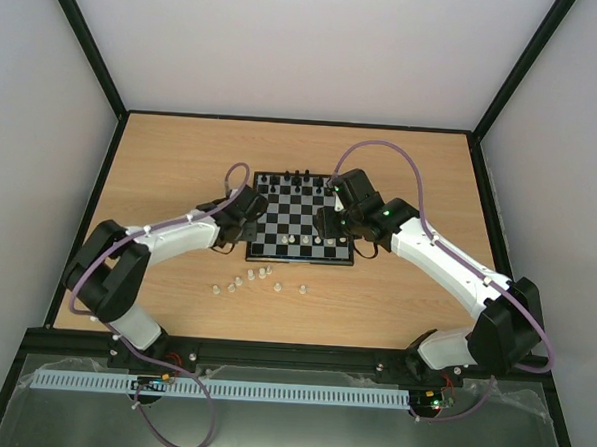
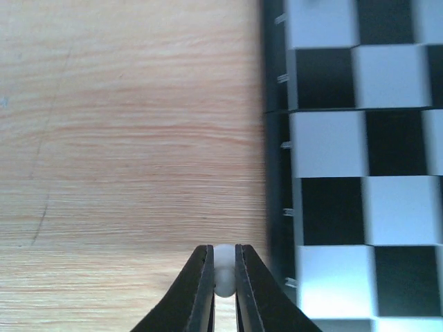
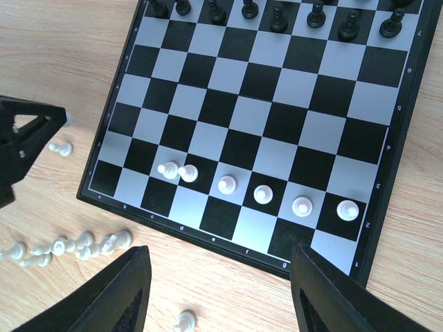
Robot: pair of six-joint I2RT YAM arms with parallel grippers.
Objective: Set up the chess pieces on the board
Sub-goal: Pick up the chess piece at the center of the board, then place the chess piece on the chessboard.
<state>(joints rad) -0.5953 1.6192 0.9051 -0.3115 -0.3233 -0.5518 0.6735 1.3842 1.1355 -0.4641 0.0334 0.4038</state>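
Left jaws pinch a white piece (image 2: 224, 272) beside the number-edged board (image 2: 325, 145); right jaws stand open.

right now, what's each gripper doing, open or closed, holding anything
left gripper: closed on a white chess piece
right gripper: open, holding nothing
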